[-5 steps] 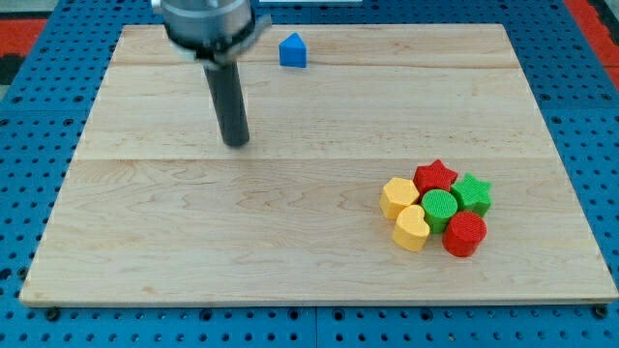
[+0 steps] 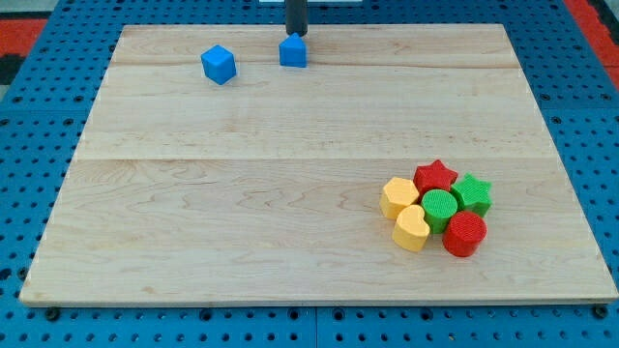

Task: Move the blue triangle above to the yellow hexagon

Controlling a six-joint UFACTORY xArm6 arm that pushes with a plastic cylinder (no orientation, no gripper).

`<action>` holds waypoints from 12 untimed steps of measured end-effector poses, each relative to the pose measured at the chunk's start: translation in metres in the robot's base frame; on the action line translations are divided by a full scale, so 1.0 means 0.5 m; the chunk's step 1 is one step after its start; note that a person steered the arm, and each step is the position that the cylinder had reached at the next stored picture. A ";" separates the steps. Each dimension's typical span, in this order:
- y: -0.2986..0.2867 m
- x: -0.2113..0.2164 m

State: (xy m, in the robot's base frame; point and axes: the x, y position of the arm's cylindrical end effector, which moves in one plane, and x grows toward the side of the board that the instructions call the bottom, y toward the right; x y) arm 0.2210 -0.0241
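The wooden board (image 2: 242, 213) fills most of the view, lying on a blue pegboard (image 2: 19, 193). Near its bottom-right corner sits a tight cluster of six blocks, all touching or just beside one another: the yellow hexagon (image 2: 397, 196) on the cluster's left, a yellow heart (image 2: 410, 229) below it, a green cylinder (image 2: 439, 208) in the middle, a red star (image 2: 435, 177) at the top, a green star (image 2: 473, 192) on the right, and a red cylinder (image 2: 464, 233) at the bottom right. Well apart from them, close to the board's top edge, are two blue blocks: a blue cube (image 2: 219, 64) toward the top-left, and the blue triangle (image 2: 293, 50) near the middle of the top edge. My tip (image 2: 295, 34) rests right at the top side of the blue triangle, seemingly touching it. The arm carries only a rod, so there is no pincer opening to report.
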 end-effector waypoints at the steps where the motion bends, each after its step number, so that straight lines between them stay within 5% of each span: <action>1: 0.026 0.105; 5: -0.081 0.190; 8: -0.063 0.340; 10: 0.114 0.448; 12: -0.029 0.438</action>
State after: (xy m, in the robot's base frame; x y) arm 0.4398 -0.0389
